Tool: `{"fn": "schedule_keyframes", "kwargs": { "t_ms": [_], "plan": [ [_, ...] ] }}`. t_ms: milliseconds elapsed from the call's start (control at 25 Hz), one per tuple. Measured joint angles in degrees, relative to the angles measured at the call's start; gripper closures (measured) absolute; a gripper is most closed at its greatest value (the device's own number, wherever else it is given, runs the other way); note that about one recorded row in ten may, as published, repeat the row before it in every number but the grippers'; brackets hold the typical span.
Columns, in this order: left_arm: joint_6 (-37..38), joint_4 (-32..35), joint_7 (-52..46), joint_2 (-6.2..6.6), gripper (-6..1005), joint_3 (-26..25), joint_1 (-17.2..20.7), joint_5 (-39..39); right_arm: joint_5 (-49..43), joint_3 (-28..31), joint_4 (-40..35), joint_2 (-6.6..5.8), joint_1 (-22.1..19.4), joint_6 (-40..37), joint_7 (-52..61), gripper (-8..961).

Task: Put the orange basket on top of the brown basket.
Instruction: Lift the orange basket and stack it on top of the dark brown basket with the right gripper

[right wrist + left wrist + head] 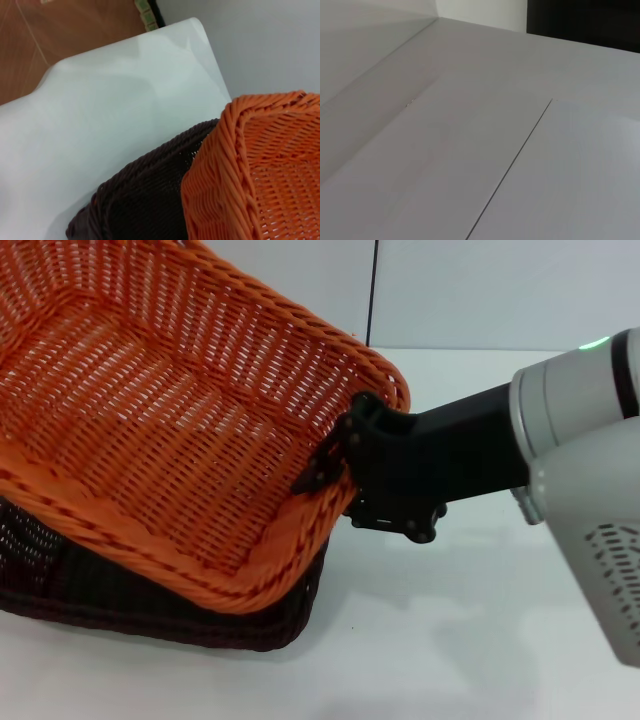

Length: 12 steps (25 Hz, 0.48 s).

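my right gripper [335,468] pinches the orange basket [150,430] rim, tilted over the brown basket [150,605]; it may slide off skewed.

Lighting's bright and even, coming from overhead – the white table [450,640] is nearly blown out in the head view and only carries soft grey shadows under the arm and along the brown basket [200,620]. The orange basket [170,420] looks vivid, weave sharp. In the right wrist view the close-up orange rim is a bit soft and the table glares – the left wrist view is dimmer, flat grey.
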Motion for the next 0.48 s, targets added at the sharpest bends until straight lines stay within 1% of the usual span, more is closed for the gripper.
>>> {"fn": "schedule_keyframes", "kwargs": {
  "t_ms": [200,240,280,480],
  "plan": [
    [-0.77,0.67,0.52,-0.05,172,0.0,0.04,-0.01,1.49,2.47,-5.31,-0.06,0.71,-0.12,-3.68,784],
    [-1.13,1.03,0.57,-0.08,172,0.0,0.04,-0.01,1.34,3.12,-8.26,-0.09,1.52,-0.35,-5.62,782],
    [-1.13,1.03,0.57,-0.08,172,0.0,0.04,-0.01,1.34,3.12,-8.26,-0.09,1.52,-0.35,-5.62,780],
    [-2.63,1.92,0.68,-0.21,172,0.0,0.2,-0.5,0.38,3.81,-15.39,-0.3,4.97,-0.64,-7.47,769]
  ]
}}
